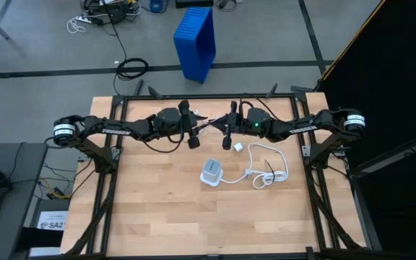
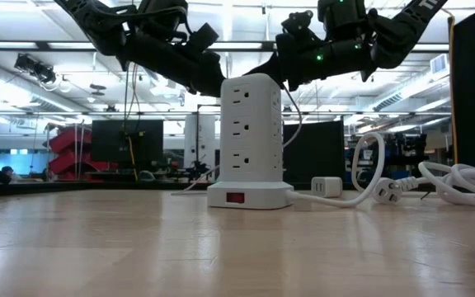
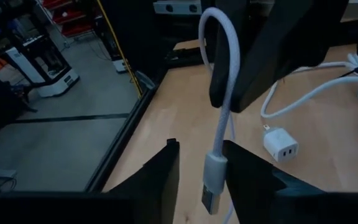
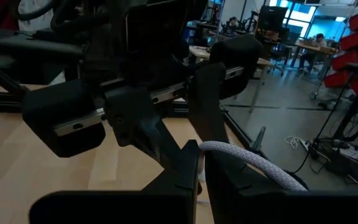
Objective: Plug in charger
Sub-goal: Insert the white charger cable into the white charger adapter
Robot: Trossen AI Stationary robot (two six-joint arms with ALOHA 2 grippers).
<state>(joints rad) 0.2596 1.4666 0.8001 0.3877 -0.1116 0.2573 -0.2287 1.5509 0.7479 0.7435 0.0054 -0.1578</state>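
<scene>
Hanging between both end effectors above table: thin cable, far edge.

The desk is seen from straight above in the high view, with both arms across its far edge. From desk height, a level view faces a white power tower close by. Each wrist view looks past its own tool at close range. The small white charger cube is shared by the left wrist, low and high views.
</scene>
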